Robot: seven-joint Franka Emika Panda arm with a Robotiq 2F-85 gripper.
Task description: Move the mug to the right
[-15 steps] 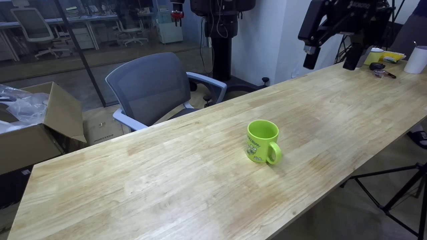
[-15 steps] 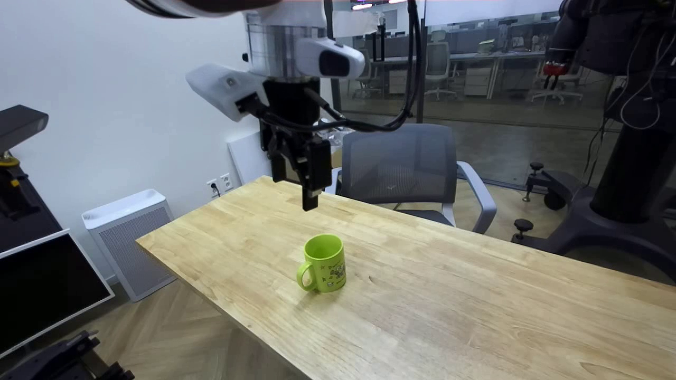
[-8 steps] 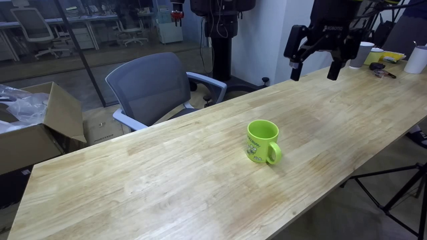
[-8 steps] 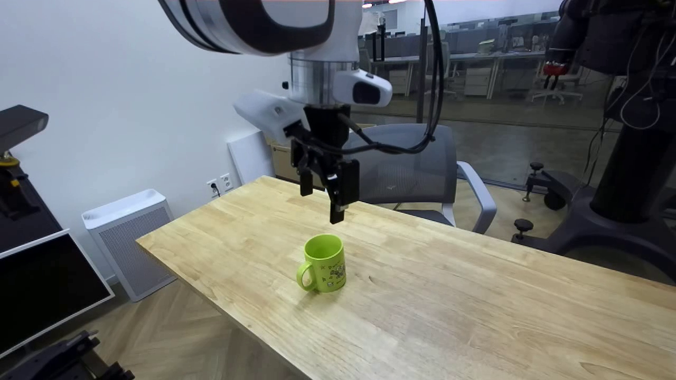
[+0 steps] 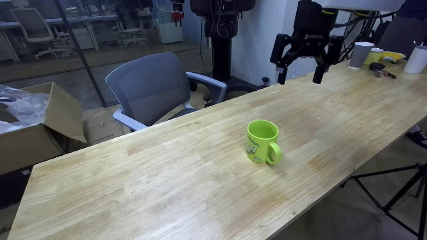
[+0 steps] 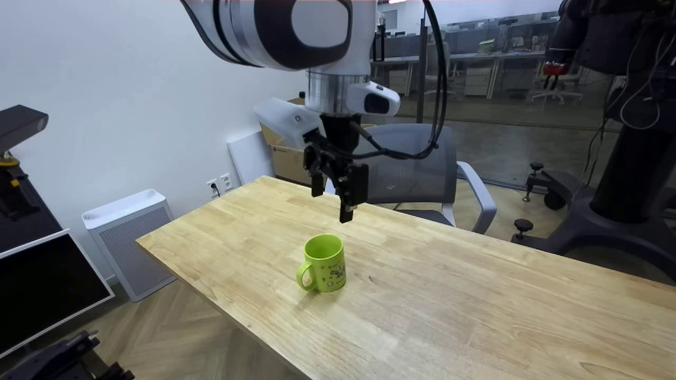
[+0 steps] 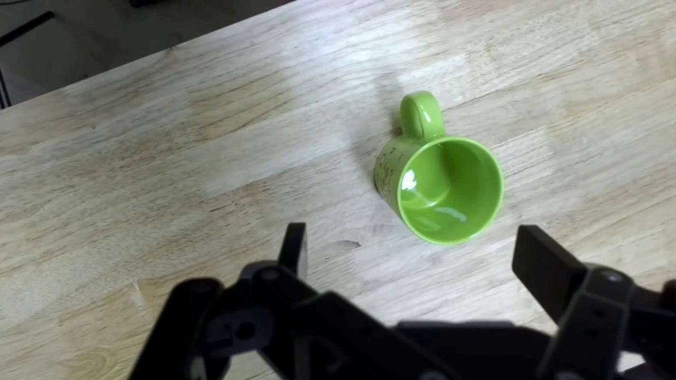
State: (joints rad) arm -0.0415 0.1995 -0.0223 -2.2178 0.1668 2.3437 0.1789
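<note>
The lime-green mug (image 5: 257, 143) stands upright on the wooden table (image 5: 160, 180), with dark print on its side. It also shows in an exterior view (image 6: 328, 264), its handle toward the table's near edge there. My gripper (image 5: 300, 77) hangs above the table, higher than the mug and apart from it; it also shows in an exterior view (image 6: 331, 200). In the wrist view the mug (image 7: 449, 195) lies ahead of my gripper (image 7: 412, 240), its rim just beyond the gap between the fingertips. The jaws stand wide apart with nothing between them.
A grey-white cup (image 5: 361, 55), a pale green cup (image 5: 373, 56), a yellow packet (image 5: 392, 56) and a white container (image 5: 417, 60) stand at the table's far end. An office chair (image 6: 404, 163) stands against the table's long side. A cardboard box (image 5: 63, 113) stands beyond one end.
My gripper has come down and moved sideways: leftward in one exterior view, rightward in the other, nearer the mug's height. It stays open. The mug has not moved.
</note>
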